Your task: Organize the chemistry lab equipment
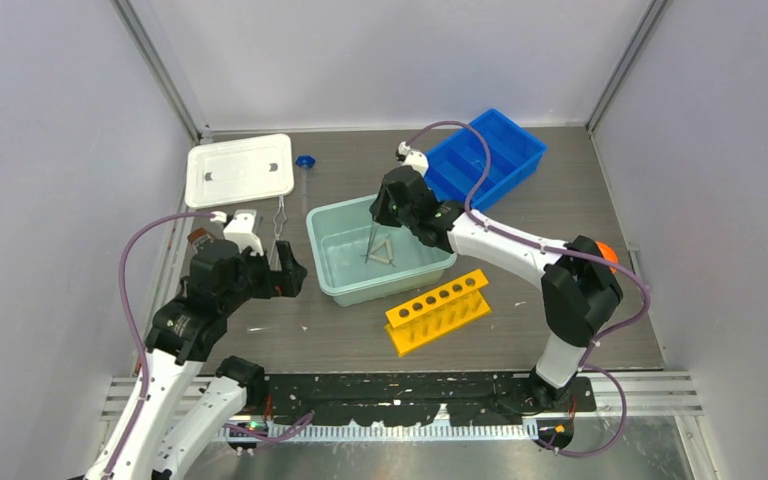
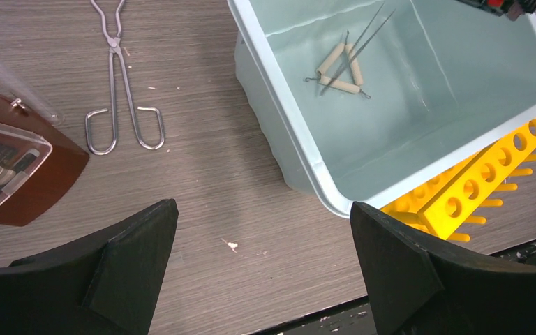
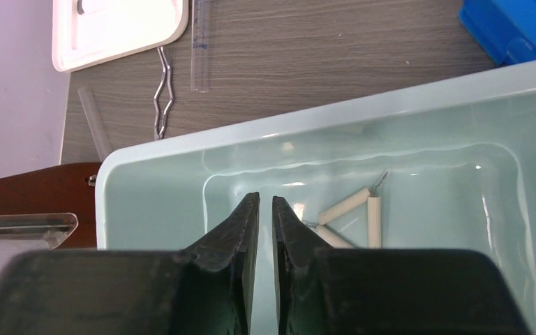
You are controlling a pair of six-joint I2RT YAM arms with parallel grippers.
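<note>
Tweezers (image 2: pixel 366 42) are dropping upright into the pale teal tub (image 2: pixel 460 91), their tips near the clay-pipe wire triangle (image 2: pixel 342 70) on the tub floor. Both are just below and ahead of your right hand (image 3: pixel 265 199). That hand hangs over the tub with its fingers (image 3: pixel 241 237) narrow, only a thin slit between them, and nothing shows in the slit. Beyond it, past the tub's far rim, you can see a slim clear tube (image 3: pixel 199 42) lying on the tabletop (image 3: pixel 321 63) near a white lid (image 3: pixel 112 28), with a blue divided tray (image 3: pixel 523 28) off to the hand's right. Your left hand (image 2: pixel 262 209) stands wide, holding nothing, above bare tabletop. Ahead of it and to its left lie silvery crucible tongs (image 2: pixel 114 43), flat on the wood grain and well apart from the tub. The tub sits ahead to that hand's right, with a yellow test tube rack (image 2: pixel 481 178) just beside its near side.
</note>
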